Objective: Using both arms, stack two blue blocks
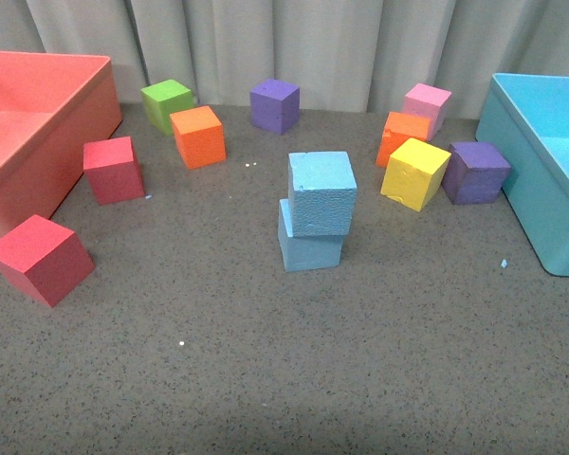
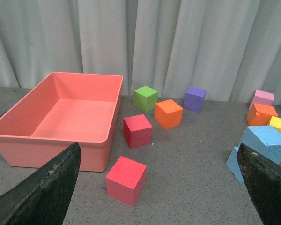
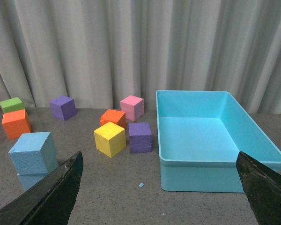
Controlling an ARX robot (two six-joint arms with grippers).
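Sky-blue foam identifies the two task items: the upper blue block [image 1: 322, 192] rests on the lower blue block [image 1: 309, 246] near the middle of the grey speckled table [image 1: 266, 379], with the upper one offset toward the right and rear so that it overhangs the lower one. In the front view neither arm appears. The left gripper [image 2: 159, 187] shows only its two black fingertips at the lower corners of the left wrist view, spread wide apart with nothing between them; the stack stands just beside its right-hand finger [image 2: 267, 187], not touched by it. The right gripper [image 3: 159, 192] is likewise spread wide and empty, its fingers framing bare table in front of the turquoise bin [image 3: 215, 180]. The salmon bin [image 1: 66, 114] sits at the table's left edge, the turquoise bin at the right edge. Two red cubes lie near the salmon bin: the near red cube [image 1: 40, 258] and the far red cube [image 1: 113, 170]. Behind the stack stand a green cube [image 1: 167, 103], an orange cube [image 1: 198, 136] and a purple cube [image 1: 274, 104]. To the right of the stack, a yellow cube [image 1: 414, 172] sits just beside a second purple cube [image 1: 476, 172], with a second orange cube [image 1: 401, 134] and a pink cube [image 1: 428, 102] behind them.
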